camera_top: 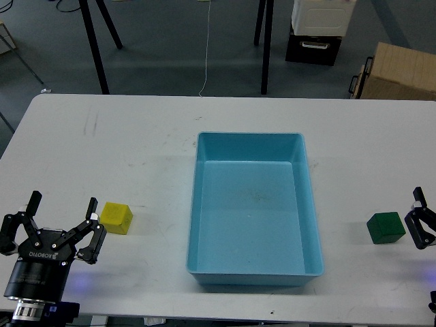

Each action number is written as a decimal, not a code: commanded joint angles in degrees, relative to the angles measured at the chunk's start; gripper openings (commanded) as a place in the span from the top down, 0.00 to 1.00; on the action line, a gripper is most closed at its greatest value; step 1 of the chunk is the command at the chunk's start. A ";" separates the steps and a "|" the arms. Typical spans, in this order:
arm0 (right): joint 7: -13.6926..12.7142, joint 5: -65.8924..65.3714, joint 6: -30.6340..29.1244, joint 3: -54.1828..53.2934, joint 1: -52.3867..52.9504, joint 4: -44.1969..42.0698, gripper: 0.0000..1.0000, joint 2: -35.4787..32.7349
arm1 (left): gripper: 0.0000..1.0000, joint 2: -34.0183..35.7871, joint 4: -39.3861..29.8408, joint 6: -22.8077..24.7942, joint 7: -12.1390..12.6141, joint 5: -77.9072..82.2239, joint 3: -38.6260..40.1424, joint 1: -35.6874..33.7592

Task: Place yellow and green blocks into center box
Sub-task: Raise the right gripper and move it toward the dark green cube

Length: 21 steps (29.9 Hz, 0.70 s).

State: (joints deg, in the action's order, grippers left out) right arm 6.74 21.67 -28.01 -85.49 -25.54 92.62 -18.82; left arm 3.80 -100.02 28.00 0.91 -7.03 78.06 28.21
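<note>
While both blocks sit on the desk (136, 136) outside the tray, nothing of the task looks done yet. Head view, only one: blue tray (310, 204) at frame center, empty inside, long side running away from the camera. Yellow block (116, 218) at lower left, well left of the tray, flat on the desk. Green block (385, 227) at lower right, right of the tray, also flat on the desk.

Left tool (63, 216) at lower left corner, fingers spread wide, holding nothing; its right finger tip is just beside the yellow block, contact unclear. Right tool (421, 221) at right edge, mostly cut off by the frame, just beside the green block; can't tell how far open, nothing seen in it.

Step in hand, as I judge it: approach before the first pick, both arms staged near their own block. Next move likely calls for shifting the left tool right so the fingers straddle the yellow block, then closing, lifting, and carrying it right over the tray wall. Same on the other side for green.

Background: brown cardboard box (398, 71) upper right, stand legs (95, 48) along the top.
</note>
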 commanded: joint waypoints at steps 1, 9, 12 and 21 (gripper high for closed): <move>-2.07 -0.58 0.01 1.02 2.94 -0.08 0.00 -10.94 | 0.00 -0.29 0.09 0.00 0.06 0.00 -0.10 -0.69; -5.68 -9.88 0.01 9.45 16.02 -0.25 0.00 -36.53 | 0.00 -0.37 0.27 0.00 0.06 0.17 -0.80 -3.15; -6.82 -15.59 0.01 16.65 25.24 -0.25 0.00 -44.52 | 0.00 -0.46 0.35 0.00 0.06 0.26 -0.89 -4.03; -18.69 -37.57 0.67 58.29 69.18 -3.67 0.00 -49.04 | 0.00 -0.29 0.97 0.00 0.14 0.35 -0.98 -5.09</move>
State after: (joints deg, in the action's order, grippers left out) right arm -9.68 -10.07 -27.44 -40.86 30.43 90.58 -68.59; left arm 3.40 -99.31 28.00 1.03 -6.76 77.08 23.70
